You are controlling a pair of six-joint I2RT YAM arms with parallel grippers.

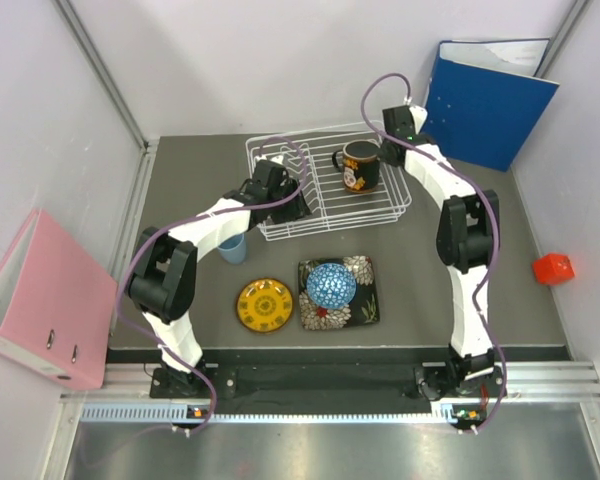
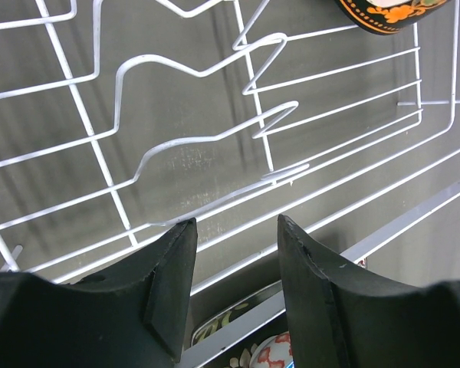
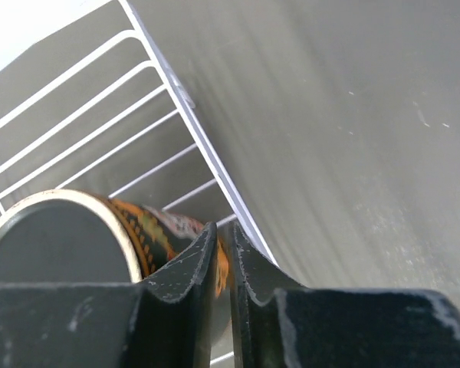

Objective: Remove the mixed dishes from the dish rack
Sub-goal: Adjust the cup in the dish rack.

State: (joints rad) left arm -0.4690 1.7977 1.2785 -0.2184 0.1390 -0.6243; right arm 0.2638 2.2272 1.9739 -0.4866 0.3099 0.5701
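Dish rack: found at rear of table, with dark mug alone inside, toward right end. Logged blue bowl on black floral plate, yellow plate just left of it, light blue cup beside left arm, all outside rack. Saw left gripper over zigzag slots, jaws apart, nothing between. Saw right gripper beside mug, jaws at narrow slit; could not tell whether anything pinched.

I logged this as a robotics test cell. My left arm and right arm were bolted to an aluminium rail at a grey table boxed in by white panels. A dish rack sat there, with a blue binder and a pink binder alongside.
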